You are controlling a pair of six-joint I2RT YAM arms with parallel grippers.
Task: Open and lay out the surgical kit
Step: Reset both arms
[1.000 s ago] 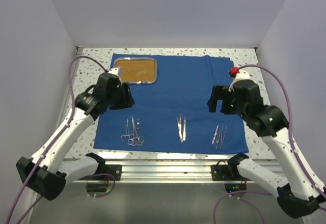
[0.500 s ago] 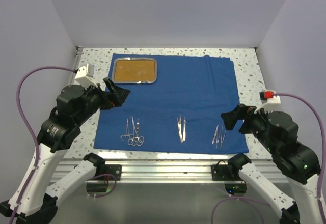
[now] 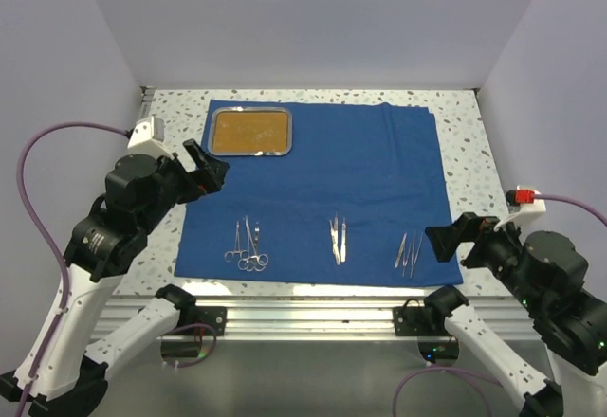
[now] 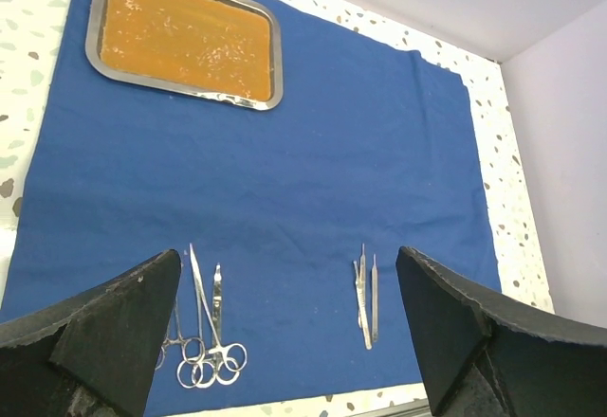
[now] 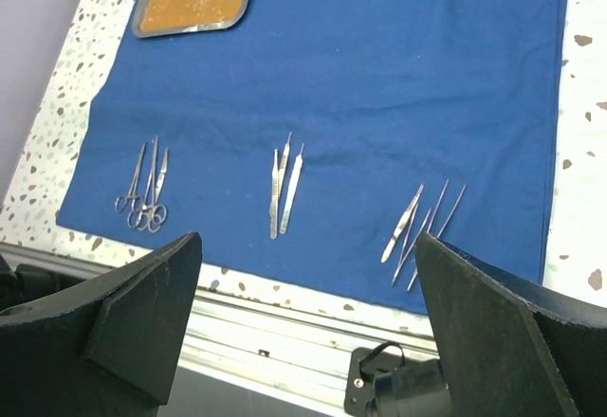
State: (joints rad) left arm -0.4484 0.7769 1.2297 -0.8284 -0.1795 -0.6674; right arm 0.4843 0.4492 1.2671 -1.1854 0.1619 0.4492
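The royal-blue cloth point(image 3: 360, 171) lies spread flat on the table. On its far left corner sits the steel tray point(image 3: 250, 132) with an orange-brown base and nothing in it. Along the near edge lie ring-handled forceps point(image 3: 247, 246), scalpels point(image 3: 338, 239) and tweezers point(image 3: 409, 251) in separate groups. My left gripper point(image 3: 204, 166) hangs open over the cloth's left edge, holding nothing. My right gripper point(image 3: 455, 240) is open and empty by the cloth's near right corner. The left wrist view shows the forceps point(image 4: 204, 341) and scalpels point(image 4: 365, 294) far below the jaws.
The speckled tabletop point(image 3: 171, 114) borders the cloth on all sides. A metal rail point(image 3: 303, 313) runs along the near edge, with black mounts on it. Pale walls enclose the left, back and right. Purple cables point(image 3: 38, 166) loop off both arms.
Both arms have drawn back and outward from the cloth, the right one down to the near right corner. The left jaws have spread wider. Cloth, tray and instruments have not moved.
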